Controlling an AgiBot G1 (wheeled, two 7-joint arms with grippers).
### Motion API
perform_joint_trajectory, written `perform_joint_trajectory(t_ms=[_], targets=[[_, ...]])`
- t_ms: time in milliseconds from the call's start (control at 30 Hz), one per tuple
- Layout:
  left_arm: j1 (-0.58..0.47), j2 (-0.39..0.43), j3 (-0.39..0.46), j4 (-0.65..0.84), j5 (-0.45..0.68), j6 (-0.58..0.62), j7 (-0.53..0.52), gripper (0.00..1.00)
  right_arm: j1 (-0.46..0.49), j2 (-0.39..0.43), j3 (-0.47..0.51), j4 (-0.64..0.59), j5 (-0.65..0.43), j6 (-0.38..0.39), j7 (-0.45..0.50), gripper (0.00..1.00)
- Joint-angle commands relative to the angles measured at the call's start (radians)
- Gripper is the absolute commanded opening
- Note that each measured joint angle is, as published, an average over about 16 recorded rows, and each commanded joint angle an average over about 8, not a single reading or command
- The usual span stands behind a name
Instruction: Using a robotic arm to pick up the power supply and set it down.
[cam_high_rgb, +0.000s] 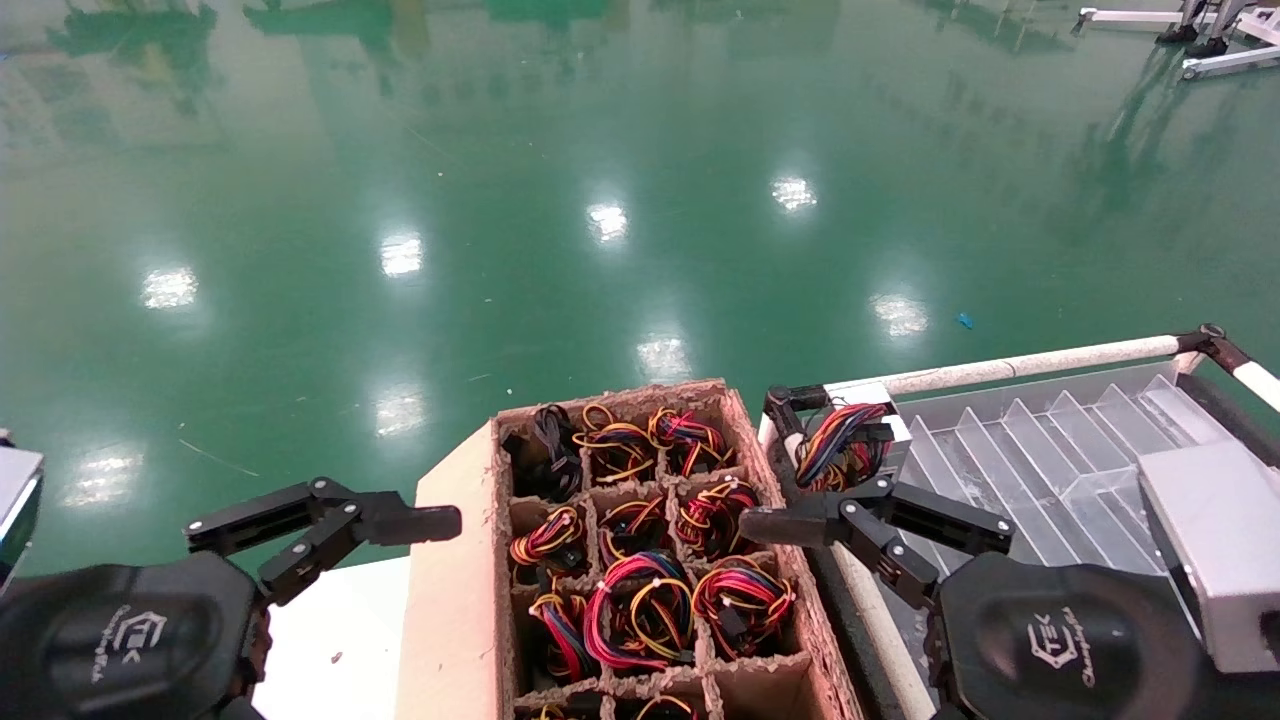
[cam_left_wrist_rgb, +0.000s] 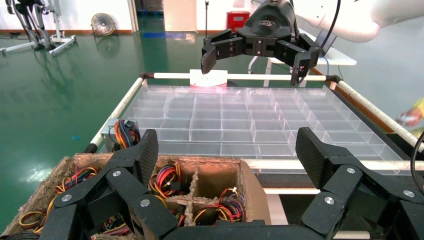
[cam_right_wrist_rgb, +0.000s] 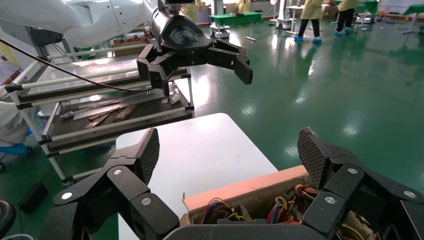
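Fingers (cam_high_rgb: 800, 527) splayed above carton's (cam_high_rgb: 800, 600) right edge

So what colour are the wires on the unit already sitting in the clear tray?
Mostly red, blue and orange wires, with black connectors; clearest in the head view.

Black grippers, left (cam_high_rgb: 400, 525) and right (cam_high_rgb: 790, 525), carry white logos above a brown pulp divider box (cam_high_rgb: 640, 560) packed with red, yellow, orange and black wire bundles (cam_high_rgb: 640, 610). Right: a clear compartment tray (cam_high_rgb: 1040, 450). Beyond: a glossy green floor (cam_high_rgb: 600, 150).
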Motion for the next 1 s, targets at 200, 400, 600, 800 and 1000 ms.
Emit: perform_joint_trajectory(t_ms=[200,400,600,800,1000], targets=[[0.0,0.0,0.0,0.0,0.0,0.0,0.0,0.12,0.0,0.0,0.0,0.0,0.0,0.0,0.0,1.0],[0.0,0.0,0.0,0.0,0.0,0.0,0.0,0.0,0.0,0.0,0.0,0.0,0.0,0.0,0.0,1.0],[0.0,0.0,0.0,0.0,0.0,0.0,0.0,0.0,0.0,0.0,0.0,0.0,0.0,0.0,0.0,1.0],[0.0,0.0,0.0,0.0,0.0,0.0,0.0,0.0,0.0,0.0,0.0,0.0,0.0,0.0,0.0,1.0],[0.0,0.0,0.0,0.0,0.0,0.0,0.0,0.0,-0.002,0.0,-0.004,-0.005,-0.013,0.007,0.0,1.0]])
